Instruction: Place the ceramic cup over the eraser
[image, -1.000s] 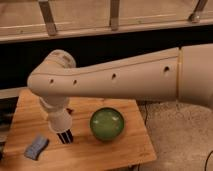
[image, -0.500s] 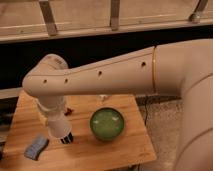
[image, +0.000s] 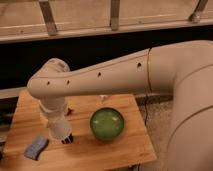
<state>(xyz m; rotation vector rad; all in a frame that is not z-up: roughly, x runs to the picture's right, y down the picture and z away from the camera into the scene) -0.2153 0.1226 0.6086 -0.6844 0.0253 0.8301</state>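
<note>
The single camera view looks down past the robot's big white arm (image: 100, 80) onto a small wooden bench (image: 85, 147). The arm sweeps in from the right, bends at a rounded elbow at the left, and drops a wrist section straight down. At its lower end sits the end effector (image: 66, 139), a dark tip high over the left-centre of the bench, just right of a blue-grey wavy pad (image: 36, 147) and left of a green bowl (image: 107, 123). Its tips are shut, but I cannot tell whether anything is caught in them; the white wrist covers most of it.

A small pale shape behind the bowl, under the forearm, is possibly the ceramic cup (image: 103, 98), though it is too faint to be sure. A small dark red piece (image: 69, 111) peeks out beside the wrist. The eraser does not show; it may lie hidden under the wrist or the tip.

Judging from this, the step in hand is still the approach, and doing it well depends on seeing both objects before committing. The cup should be taken by its wall near the rim and carried mouth down. It should be centred over the eraser before lowering, since the block is about as wide as the cup and a small offset would leave the rim perched on it. Keeping the path clear of the bowl and the pad avoids nudging them.
</note>
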